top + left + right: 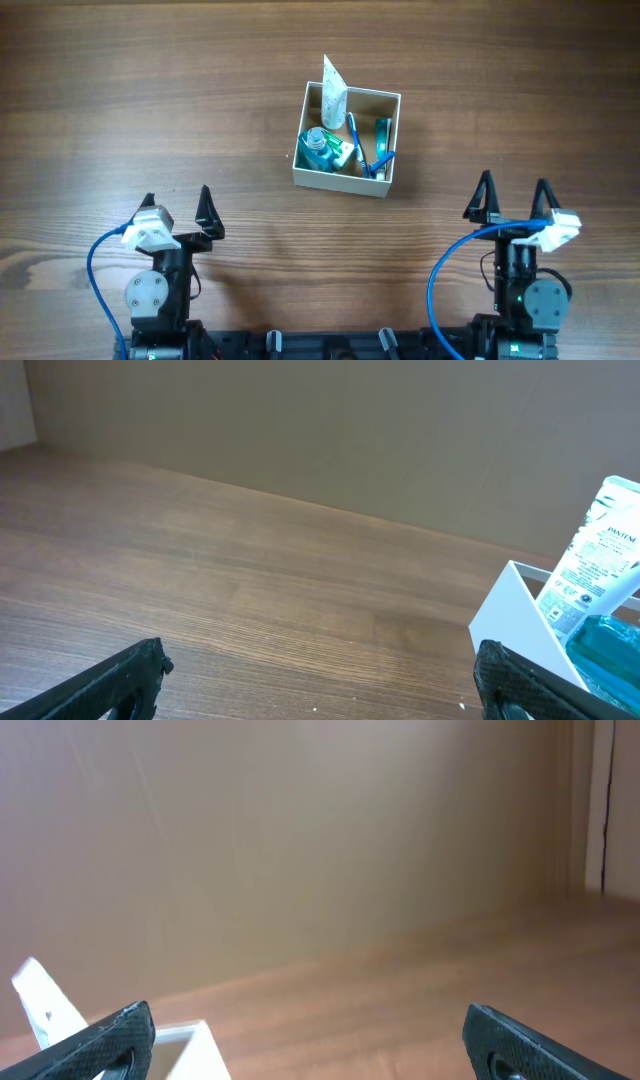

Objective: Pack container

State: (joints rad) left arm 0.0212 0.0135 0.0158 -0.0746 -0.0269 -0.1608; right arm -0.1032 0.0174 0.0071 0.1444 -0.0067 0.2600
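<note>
The container (342, 183), a small white-walled box with a tan inside, stands at the table's middle. It holds a white tube (334, 95) standing in the far left corner, a teal bottle (318, 148), a blue toothbrush (356, 140) and other small toiletries. My left gripper (177, 208) is open and empty at the near left, well apart from the box. My right gripper (513, 199) is open and empty at the near right. The left wrist view shows the box's white corner (510, 622), the tube (592, 555) and the bottle (610, 650). The right wrist view shows the box's corner (195, 1045).
The wooden table (150, 90) stretches around the box. A plain tan wall (300, 830) stands behind the table in both wrist views. The arm bases and blue cables (100, 270) sit along the near edge.
</note>
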